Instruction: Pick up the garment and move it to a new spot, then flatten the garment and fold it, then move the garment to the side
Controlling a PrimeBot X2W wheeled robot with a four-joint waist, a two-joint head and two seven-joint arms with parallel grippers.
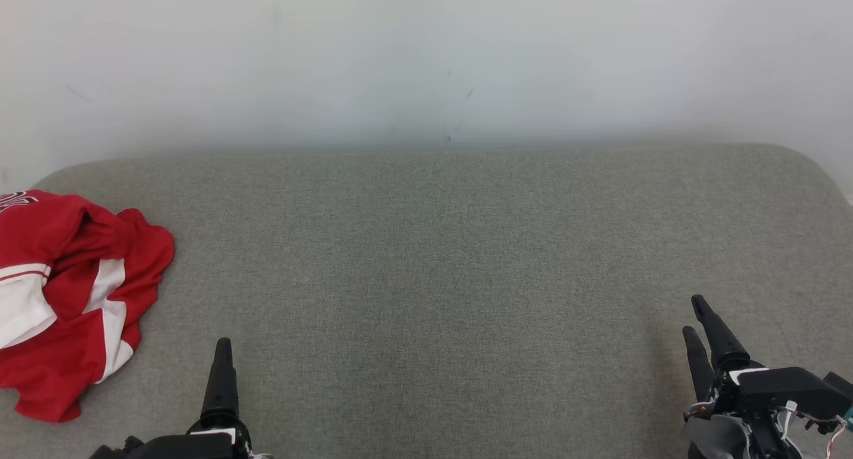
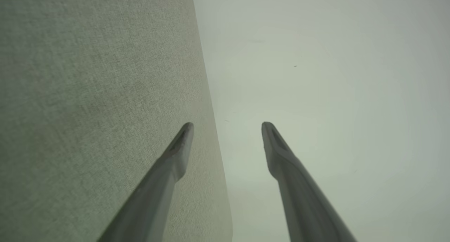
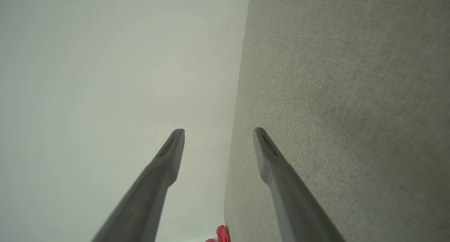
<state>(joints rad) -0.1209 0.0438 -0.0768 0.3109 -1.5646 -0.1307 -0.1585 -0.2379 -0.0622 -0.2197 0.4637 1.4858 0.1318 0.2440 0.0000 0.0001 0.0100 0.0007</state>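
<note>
**A:** How do our arms sit?

**B:** Our left claw hangs released, its two fingers spread with nothing between them. It is rolled onto its side, so from the head one finger hides the other. It points away from us, low over the worktop. It is near the garment and not touching it. Our right claw is released and empty too, and rolled the opposite way. It sits well apart from the garment, at the opposite end of the worktop.

**A:** What can't we make out?

**B:** The garment is a crumpled red and white heap, and the head view's edge cuts it off, so we cannot tell how far it runs. There is dark lettering at its far edge that we cannot read. From the right wrist, a red scrap of it peeks in at the bottom. Both our arms are cut off behind the claws.

**A:** And the room to move?

**B:** Open grey cloth stretches from the garment across to the right claw. Beyond the garment, the worktop's far edge meets a pale wall, and the corner there is rounded.
</note>
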